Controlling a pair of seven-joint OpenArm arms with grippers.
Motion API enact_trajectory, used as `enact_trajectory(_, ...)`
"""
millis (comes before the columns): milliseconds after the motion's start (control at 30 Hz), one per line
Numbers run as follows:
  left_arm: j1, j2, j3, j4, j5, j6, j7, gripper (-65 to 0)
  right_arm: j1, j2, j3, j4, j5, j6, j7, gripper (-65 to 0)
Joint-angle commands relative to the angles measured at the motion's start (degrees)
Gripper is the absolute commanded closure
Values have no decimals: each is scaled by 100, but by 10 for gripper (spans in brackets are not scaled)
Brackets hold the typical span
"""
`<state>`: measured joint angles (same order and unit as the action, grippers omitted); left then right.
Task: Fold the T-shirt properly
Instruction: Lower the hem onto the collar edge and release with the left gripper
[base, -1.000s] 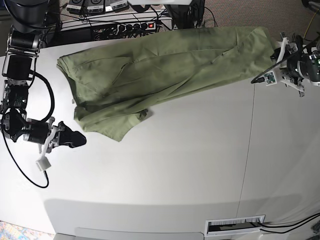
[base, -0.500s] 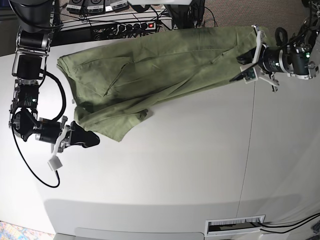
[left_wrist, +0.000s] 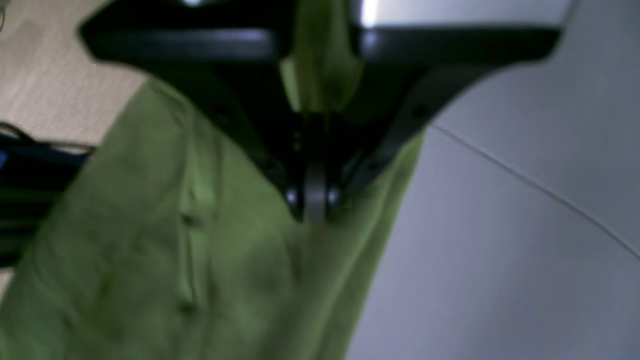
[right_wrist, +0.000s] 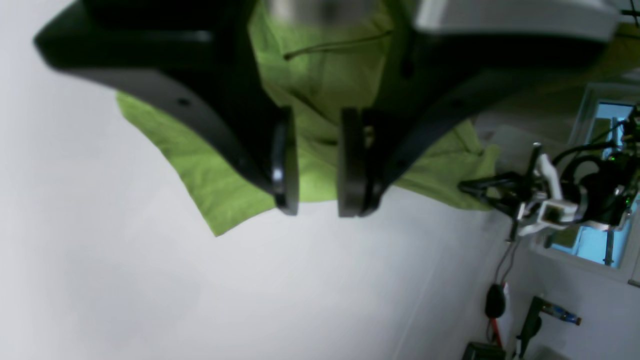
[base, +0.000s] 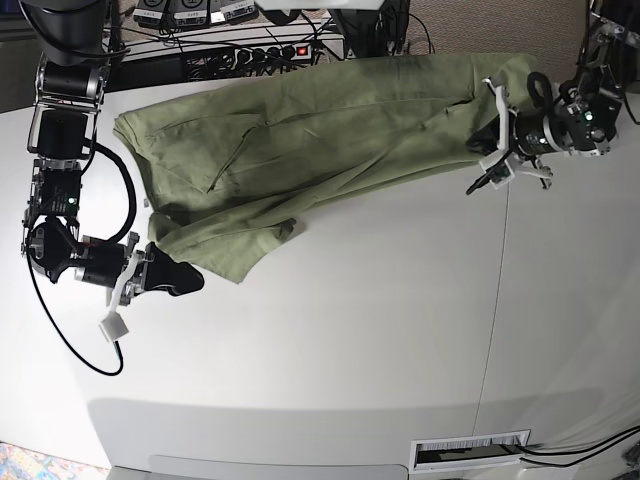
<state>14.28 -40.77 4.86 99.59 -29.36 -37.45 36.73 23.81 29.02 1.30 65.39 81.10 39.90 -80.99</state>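
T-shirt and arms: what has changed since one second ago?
The left gripper moved in from the table edge and shut on the T-shirt at its near edge. The right gripper slid closer to the shirt's lower corner, fingers still apart, holding nothing. The shirt stayed spread on the table.

Both arms black, segmented, with black cables looping alongside. Left end effector (base: 487, 160) has white brackets and a green indicator light. Right end effector (base: 185, 279): black fingers, white bracket.
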Motion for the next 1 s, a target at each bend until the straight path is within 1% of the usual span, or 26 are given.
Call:
enact_trajectory(0, -125, -39, -55, -11, -57, -90, -125, 0, 160, 98, 24, 101, 179, 10, 99, -152)
enact_trajectory(100, -317, 105, -55, -203, -7, -225, -125, 0, 160, 98, 24, 101, 179, 10, 99, -152)
enact_trajectory(267, -627, 337, -52, -487, 503, -255, -133, 0, 160, 98, 24, 101, 184, 10, 99, -152)
enact_trajectory(467, -1008, 505, -52, -1086, 542, -255, -341, 0, 160, 96, 24, 101, 181, 10, 99, -152)
enact_trajectory(667, -1432, 507, -52, -1598, 535, -255, -446, 0, 160, 96, 24, 98, 63, 10, 99, -152)
enact_trajectory(733, -1504, 507, -52, -1613, 533, -255, -444, 0, 160, 79, 24, 98, -369, 10, 99, -152)
enact_trajectory(800, -1534, 507, -52, -1611, 474, -255, -442, 0, 162, -11, 24, 98, -979, 10, 99, -152)
enact_trajectory(867, -1537, 509, -52, -1611, 356, -255, -417, 0, 162, -197, 24, 98, -1611, 10, 595, -152)
enact_trajectory(967, -1523, 522, -52, -1611, 341, -255, -415, 0, 192, -546, 24, 98, -2496, 10, 1456, -153)
